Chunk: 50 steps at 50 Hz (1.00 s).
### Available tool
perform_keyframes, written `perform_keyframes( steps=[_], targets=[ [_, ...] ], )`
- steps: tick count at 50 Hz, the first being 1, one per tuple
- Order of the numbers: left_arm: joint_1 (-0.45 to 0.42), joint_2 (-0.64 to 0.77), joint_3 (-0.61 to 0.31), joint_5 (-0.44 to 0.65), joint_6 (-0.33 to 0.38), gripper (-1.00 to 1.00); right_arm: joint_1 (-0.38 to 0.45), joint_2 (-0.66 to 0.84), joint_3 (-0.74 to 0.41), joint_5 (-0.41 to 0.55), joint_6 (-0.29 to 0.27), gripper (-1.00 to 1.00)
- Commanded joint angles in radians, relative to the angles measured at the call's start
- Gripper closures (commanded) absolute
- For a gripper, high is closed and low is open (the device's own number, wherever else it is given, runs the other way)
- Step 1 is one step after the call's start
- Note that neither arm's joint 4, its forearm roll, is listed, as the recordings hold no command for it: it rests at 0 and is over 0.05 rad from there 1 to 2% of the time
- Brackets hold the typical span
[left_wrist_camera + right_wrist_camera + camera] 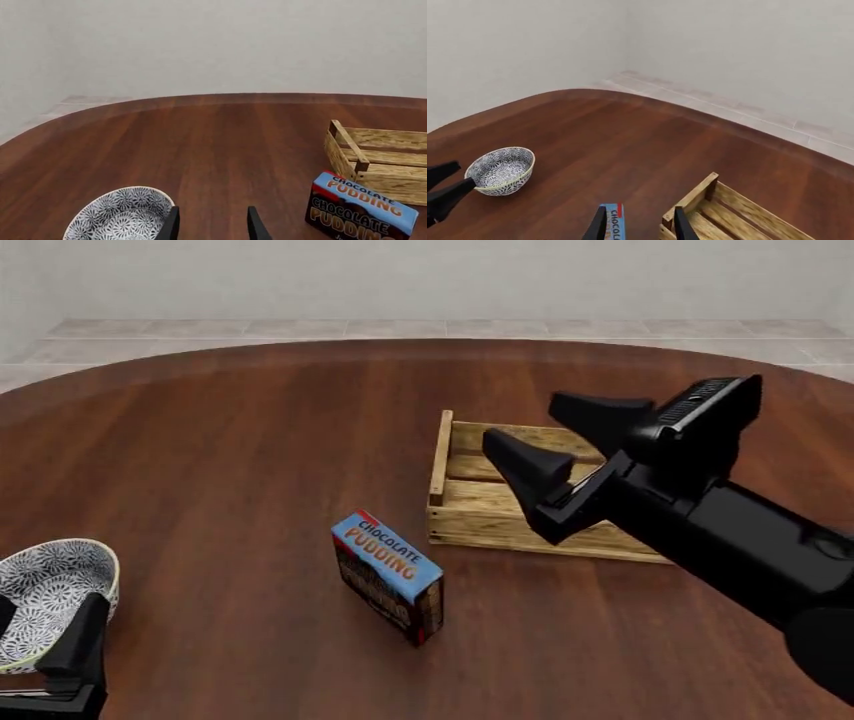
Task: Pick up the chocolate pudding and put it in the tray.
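Note:
The chocolate pudding (387,575) is a small carton with a blue top, lying tilted on the table just in front of the tray's left front corner. The tray (441,470), a tan slatted crate, sits at the middle right and looks empty. My right gripper (554,435) is open and empty, held in the air above the tray. In the right wrist view the pudding (612,220) and the tray (694,200) lie below its fingers. My left gripper (212,225) is open and empty, low at the front left. The pudding (360,210) is well to its right.
A round grey-white patterned bowl (47,590) stands at the front left edge, right beside the left gripper's finger (87,640). It also shows in the left wrist view (120,215) and the right wrist view (500,170). The round wooden table (240,440) extends far back.

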<state>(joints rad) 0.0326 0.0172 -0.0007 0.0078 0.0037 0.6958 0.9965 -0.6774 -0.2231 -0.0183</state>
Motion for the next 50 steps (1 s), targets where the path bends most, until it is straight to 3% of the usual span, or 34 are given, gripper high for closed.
perform_keyframes(
  steps=[1, 50],
  targets=[
    [0.000, -0.004, 0.000, 0.004, -0.002, -1.00, 0.035, 0.026, -0.024, 0.004, -0.007, -1.00],
    [-0.016, -0.013, 0.001, 0.023, -0.012, -1.00, 0.054, 0.197, -0.167, 0.170, 0.015, -1.00]
  ],
)
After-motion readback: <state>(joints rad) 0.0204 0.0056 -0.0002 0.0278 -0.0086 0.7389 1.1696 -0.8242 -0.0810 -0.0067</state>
